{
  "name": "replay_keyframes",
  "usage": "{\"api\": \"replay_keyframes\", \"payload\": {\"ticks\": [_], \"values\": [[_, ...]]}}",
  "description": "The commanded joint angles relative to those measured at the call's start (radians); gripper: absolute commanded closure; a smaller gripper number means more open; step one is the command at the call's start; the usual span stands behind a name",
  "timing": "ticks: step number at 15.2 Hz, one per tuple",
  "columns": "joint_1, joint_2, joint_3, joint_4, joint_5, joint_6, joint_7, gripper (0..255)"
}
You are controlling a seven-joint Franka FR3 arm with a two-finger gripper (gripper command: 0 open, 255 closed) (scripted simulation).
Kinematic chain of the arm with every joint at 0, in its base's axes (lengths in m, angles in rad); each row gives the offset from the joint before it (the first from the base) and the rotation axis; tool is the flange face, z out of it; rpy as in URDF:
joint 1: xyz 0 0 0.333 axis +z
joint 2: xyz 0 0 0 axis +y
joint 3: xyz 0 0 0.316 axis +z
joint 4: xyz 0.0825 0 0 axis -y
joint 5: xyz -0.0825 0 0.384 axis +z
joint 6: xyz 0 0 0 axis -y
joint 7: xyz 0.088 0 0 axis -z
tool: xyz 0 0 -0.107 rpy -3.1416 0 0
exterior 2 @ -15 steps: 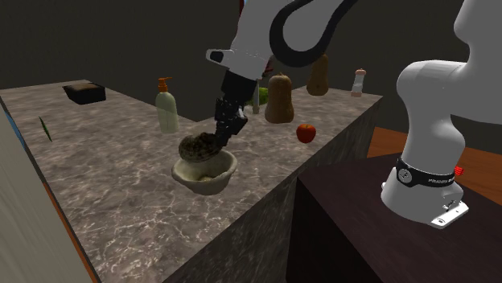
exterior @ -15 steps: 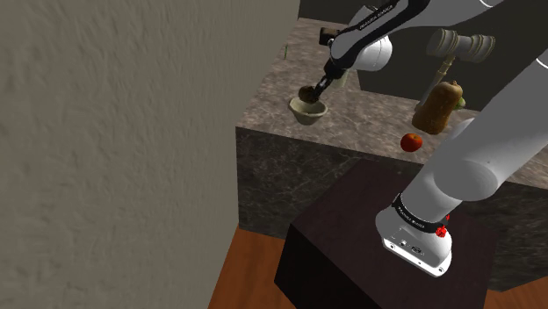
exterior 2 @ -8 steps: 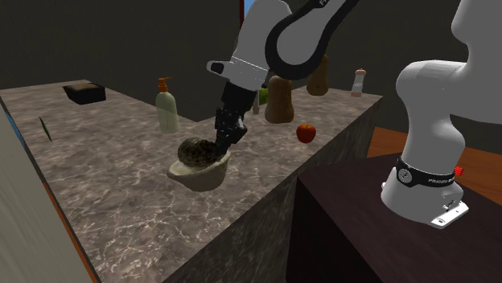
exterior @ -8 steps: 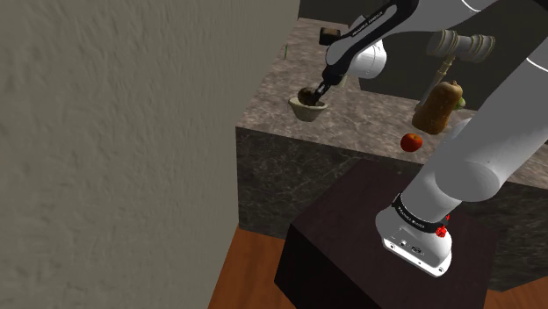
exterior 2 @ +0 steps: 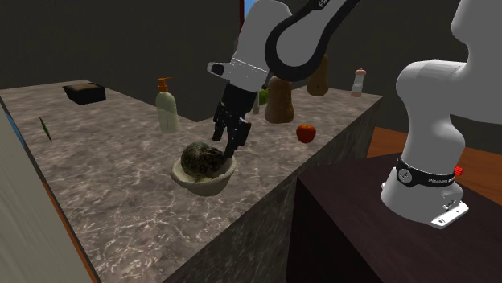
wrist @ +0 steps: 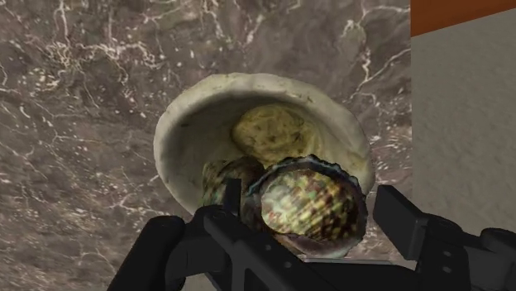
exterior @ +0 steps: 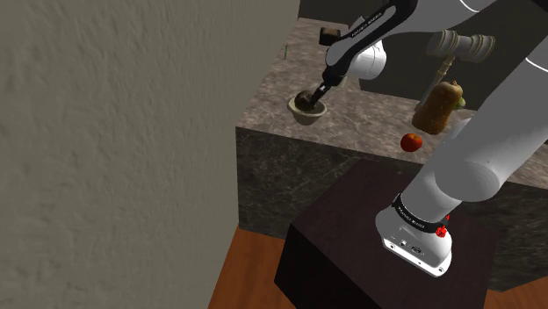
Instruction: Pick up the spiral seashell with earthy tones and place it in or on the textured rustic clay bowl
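Observation:
The mottled brown spiral seashell (exterior 2: pixel 199 158) lies inside the pale rough bowl (exterior 2: pixel 211 186) on the marble counter. In the wrist view the seashell (wrist: pixel 310 207) rests against the bowl's (wrist: pixel 174 140) near wall, between the fingers. My gripper (exterior 2: pixel 228 138) hangs just above the shell, tilted, with its fingers spread apart and off the shell. In the shoulder view the gripper (exterior: pixel 318 90) stands over the bowl (exterior: pixel 306 110) near the counter's left front corner.
A pump bottle (exterior 2: pixel 167 108) stands behind the bowl. A brown squash (exterior 2: pixel 279 100) and a red apple (exterior 2: pixel 306 133) sit further along the counter, a black box (exterior 2: pixel 84 92) at the far end. The counter edge is close to the bowl. The dark stand (exterior 2: pixel 362 233) is beside it.
The gripper lowered the shell into the bowl, then spread its fingers and let go. The shell now rests in the bowl, which has settled level.

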Motion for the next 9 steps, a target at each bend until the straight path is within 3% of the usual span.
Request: {"api": "replay_keyframes", "payload": {"ticks": [1,3,7,9], "values": [[0.000,0.001,0.000,0.000,0.001,0.000,0.000,0],[0.000,0.001,-0.001,0.001,0.001,-0.001,0.000,0],[-0.061,-0.156,0.028,-0.021,-0.170,-0.122,0.124,0],[-0.063,-0.155,0.031,-0.021,-0.168,-0.122,0.123,0]]}}
